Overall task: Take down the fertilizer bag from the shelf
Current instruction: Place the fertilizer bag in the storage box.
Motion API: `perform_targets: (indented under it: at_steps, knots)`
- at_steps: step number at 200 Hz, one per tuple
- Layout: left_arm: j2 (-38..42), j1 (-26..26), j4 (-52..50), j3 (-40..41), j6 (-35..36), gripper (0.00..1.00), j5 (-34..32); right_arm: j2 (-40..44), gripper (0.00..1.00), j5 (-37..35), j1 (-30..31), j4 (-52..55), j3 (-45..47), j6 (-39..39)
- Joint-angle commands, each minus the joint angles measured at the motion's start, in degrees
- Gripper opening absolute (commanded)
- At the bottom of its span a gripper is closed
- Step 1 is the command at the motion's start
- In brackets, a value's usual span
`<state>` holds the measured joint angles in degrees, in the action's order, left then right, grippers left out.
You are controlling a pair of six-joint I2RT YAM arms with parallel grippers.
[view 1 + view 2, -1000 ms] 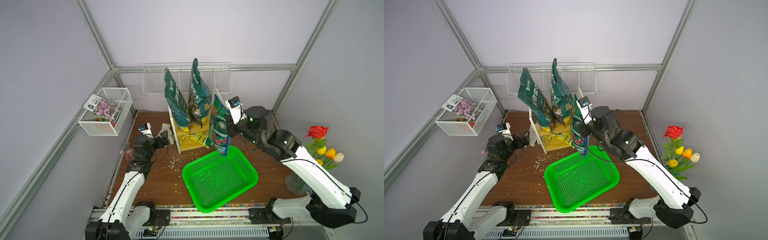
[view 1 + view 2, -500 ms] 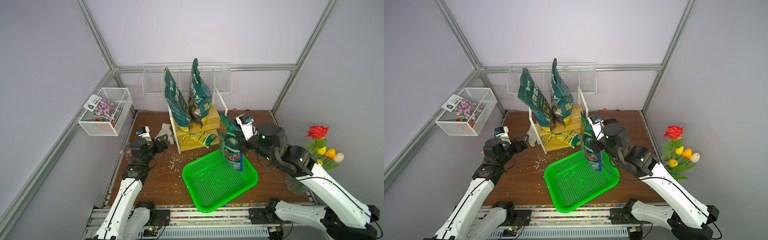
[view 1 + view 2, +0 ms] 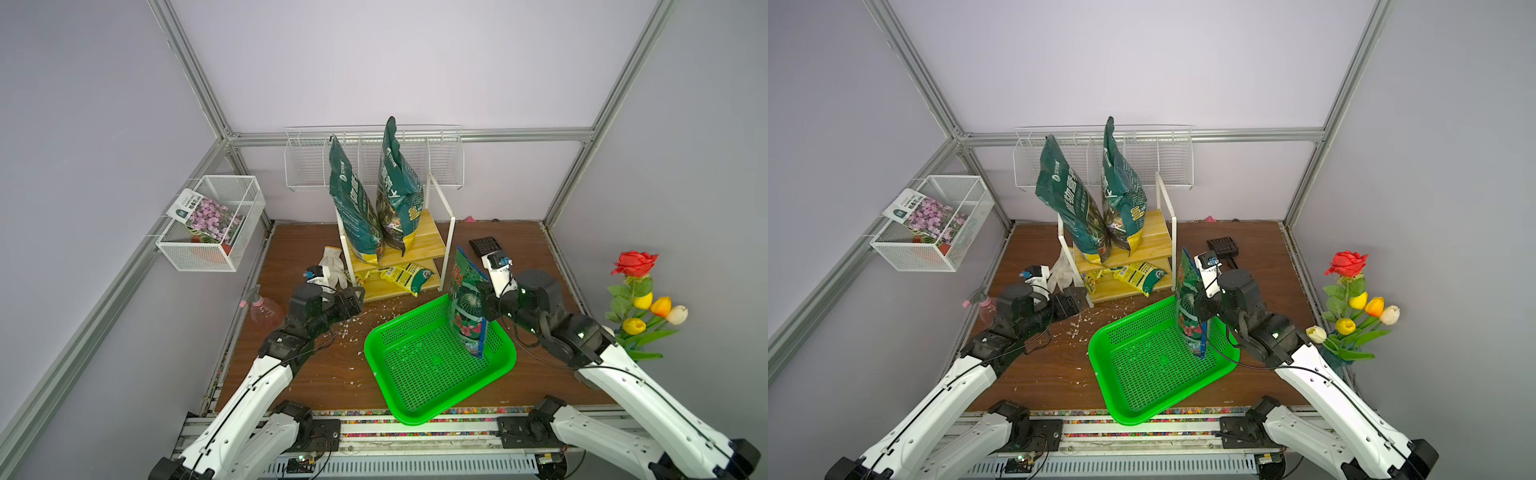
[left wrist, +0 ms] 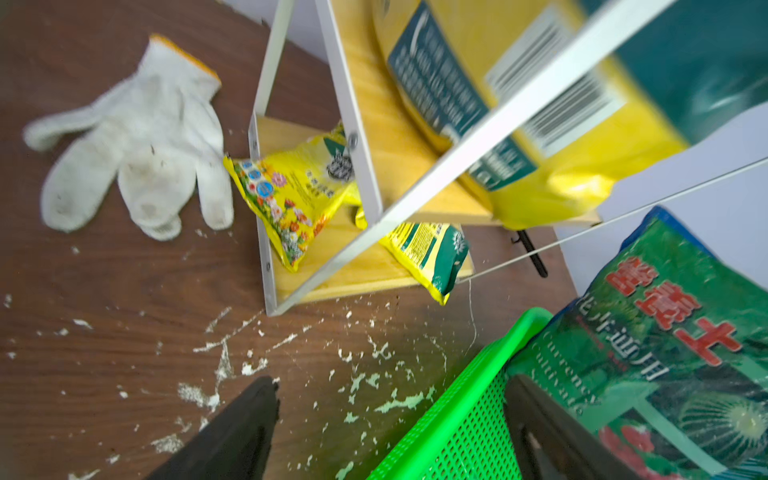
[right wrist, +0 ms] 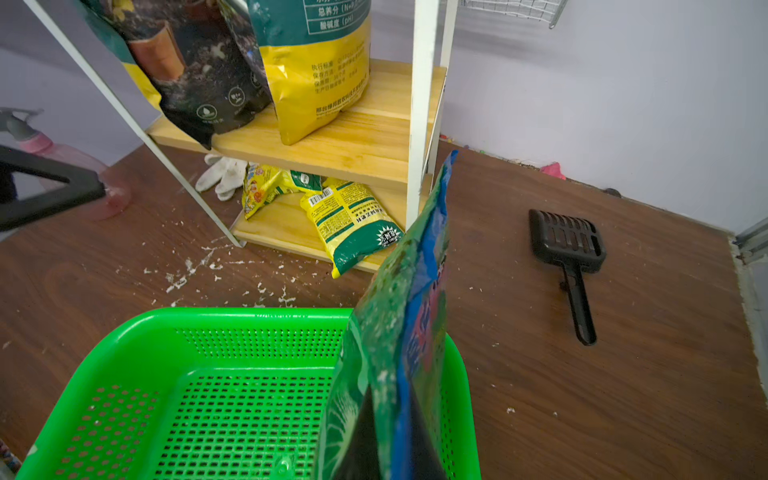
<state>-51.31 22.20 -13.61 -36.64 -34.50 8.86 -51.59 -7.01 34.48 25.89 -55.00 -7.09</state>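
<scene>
The fertilizer bag [image 3: 466,309], green with a cactus print, is off the shelf [image 3: 430,232] and is held nearly upright over the far right corner of the green basket [image 3: 407,318], its lower edge down inside the basket wall; whether it rests on the mesh floor cannot be told. It is clamped at one side edge by the right gripper [image 3: 487,308], whose jaws are closed on it. The shelf stands just behind the basket, with two tall dark green bags [image 3: 365,212] kept on its upper board and yellow packets [image 3: 409,277] laid on the lower one. The left gripper [image 3: 354,300] is held low over the flake-strewn tabletop [image 3: 316,374], near the shelf's front left foot, its jaws spread apart. A white glove [image 3: 332,266] lies beside the shelf and a black scoop [image 3: 484,247] behind the bag.
</scene>
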Motion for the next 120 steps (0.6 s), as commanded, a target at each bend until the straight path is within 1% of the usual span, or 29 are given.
perform_targets:
  at_steps: [1, 26, 63, 88, 120]
  knots:
    - [-1.18, 0.64, 1.13, 0.52, -2.14, 0.89, -0.24, 2.78, 0.00, 5.87, -1.99, -17.02, 1.14, -2.05]
    - [-1.08, 0.66, 2.44, 1.05, -2.74, 0.89, -0.17, 3.25, 0.00, 7.14, -2.61, -17.84, 3.91, -1.24]
    - [-0.45, 0.74, 2.35, 1.48, -2.61, 0.89, -0.24, 5.97, 0.00, 2.79, -3.35, -20.91, 11.69, -0.25]
    - [-0.57, 0.72, 2.43, 1.57, -2.57, 0.89, 0.03, 7.76, 0.00, 1.91, -5.09, -23.87, 16.58, -0.88]
    - [-0.93, 0.74, 3.04, 1.57, -2.92, 0.89, 0.36, 8.08, 0.00, 1.20, -7.17, -25.04, 19.93, -2.61]
